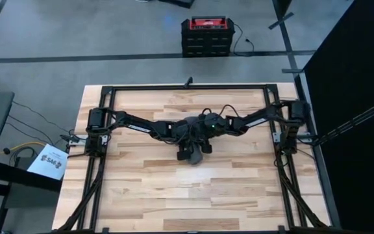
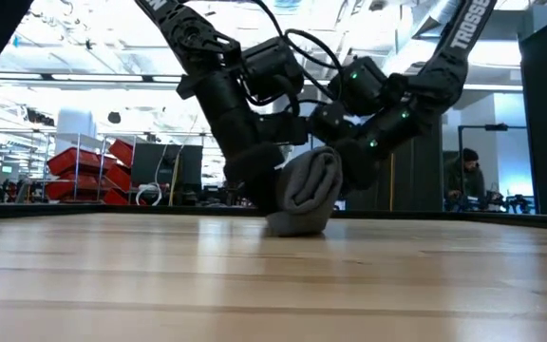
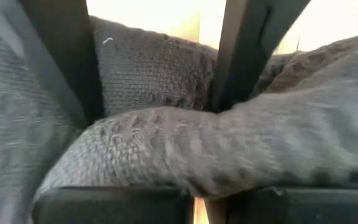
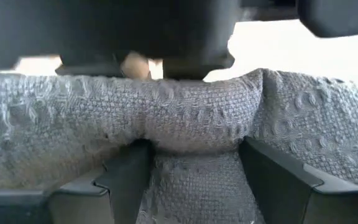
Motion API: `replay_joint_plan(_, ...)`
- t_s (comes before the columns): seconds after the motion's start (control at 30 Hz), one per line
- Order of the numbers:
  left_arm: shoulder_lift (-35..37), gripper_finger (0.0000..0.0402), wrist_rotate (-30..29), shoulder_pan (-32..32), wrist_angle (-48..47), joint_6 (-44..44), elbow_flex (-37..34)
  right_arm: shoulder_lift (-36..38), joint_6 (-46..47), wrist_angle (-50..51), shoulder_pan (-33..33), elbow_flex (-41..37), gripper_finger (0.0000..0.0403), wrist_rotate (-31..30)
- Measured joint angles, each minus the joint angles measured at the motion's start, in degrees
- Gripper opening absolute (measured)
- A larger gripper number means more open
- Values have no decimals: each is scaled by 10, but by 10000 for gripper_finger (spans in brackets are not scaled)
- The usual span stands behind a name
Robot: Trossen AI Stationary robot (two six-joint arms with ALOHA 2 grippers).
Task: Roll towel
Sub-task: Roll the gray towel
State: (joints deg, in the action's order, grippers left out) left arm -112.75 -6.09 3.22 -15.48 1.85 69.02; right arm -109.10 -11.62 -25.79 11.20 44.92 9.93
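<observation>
Towel (image 2: 304, 195) bunched mid-table; left gripper (image 1: 188, 155) and right gripper (image 1: 206, 147) both clamp it; roll evenly, keeping cloth taut.

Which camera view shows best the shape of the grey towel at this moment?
The low view: the towel stands out as a rolled bundle on the table, between the left gripper and right gripper. The high view hides it mostly under the arms. Both wrist views show only close cloth between the fingers.
</observation>
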Motion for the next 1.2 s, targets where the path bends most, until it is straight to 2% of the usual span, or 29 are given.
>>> replay_joint_plan(0.23,12,0,-2,-4,-107,-13,33,-32,17,-13,11,3,240,3)
replay_joint_plan(0.37,34,0,-4,-14,-219,-34,65,-33,18,-18,11,3,240,-5)
replay_joint_plan(0.47,68,0,-42,-26,-263,-42,89,-33,20,-17,11,2,240,-5)
replay_joint_plan(0.53,95,0,-74,-30,-227,-40,93,-33,21,-17,10,2,240,-6)
replay_joint_plan(0.6,115,0,-75,-30,-141,-29,86,-33,21,-21,10,1,240,-5)
replay_joint_plan(0.7,116,0,-50,-29,-55,-19,69,-34,20,-22,5,0,240,-8)
replay_joint_plan(0.83,106,0,-25,-35,12,-38,30,-33,20,-18,5,-1,240,-8)
replay_joint_plan(0.93,97,0,-15,-52,33,-57,-12,-33,21,-17,5,0,240,-9)
replay_joint_plan(1.1,86,0,-2,-89,161,-76,-82,-33,21,-22,6,-1,240,-8)
replay_joint_plan(1.2,85,0,-5,-106,199,-104,-132,-34,21,-26,6,-2,240,-8)
